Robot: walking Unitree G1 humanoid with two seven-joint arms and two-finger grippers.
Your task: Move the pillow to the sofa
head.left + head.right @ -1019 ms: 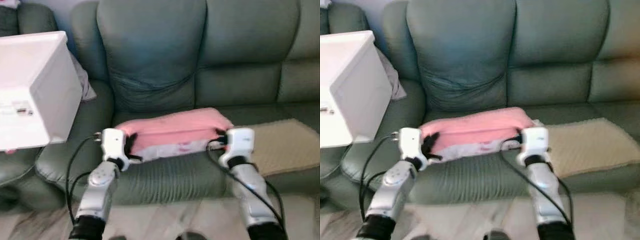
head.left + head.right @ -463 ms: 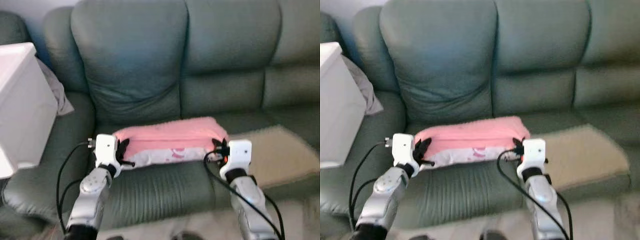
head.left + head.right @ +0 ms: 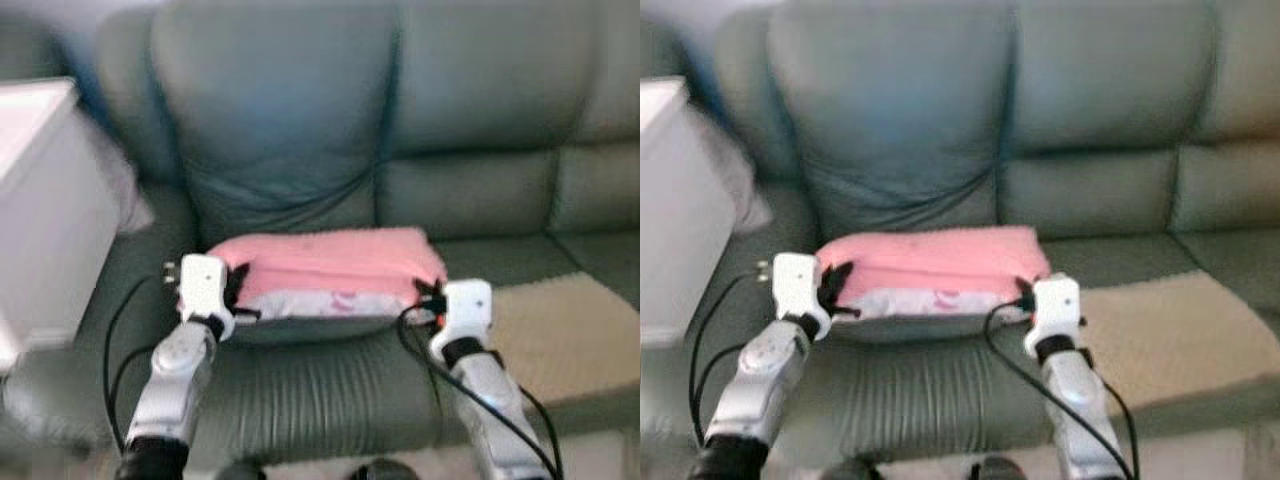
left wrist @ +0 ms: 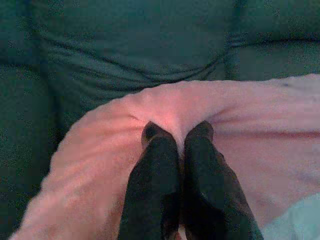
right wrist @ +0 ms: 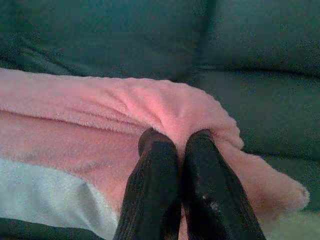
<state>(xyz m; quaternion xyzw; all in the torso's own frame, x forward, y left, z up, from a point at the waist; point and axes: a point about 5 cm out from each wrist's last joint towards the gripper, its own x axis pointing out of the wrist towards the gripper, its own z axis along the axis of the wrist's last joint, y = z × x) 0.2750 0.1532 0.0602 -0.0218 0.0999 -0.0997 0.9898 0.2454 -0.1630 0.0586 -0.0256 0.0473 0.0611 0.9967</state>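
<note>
Pillow (image 3: 330,265), pink with a pale underside, hangs just above the sofa (image 3: 300,130) seat, pinched at each end: left end effector (image 4: 176,141) and right end effector (image 5: 175,141) both closed on its fabric. Beside the sofa stands a blurred white box (image 3: 45,200); a beige mat (image 3: 570,325) covers the next seat.

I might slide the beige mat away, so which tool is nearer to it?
Right. The right tool pinches the pink pillow at the end beside the beige mat; the left tool pinches the pillow's far end.
</note>
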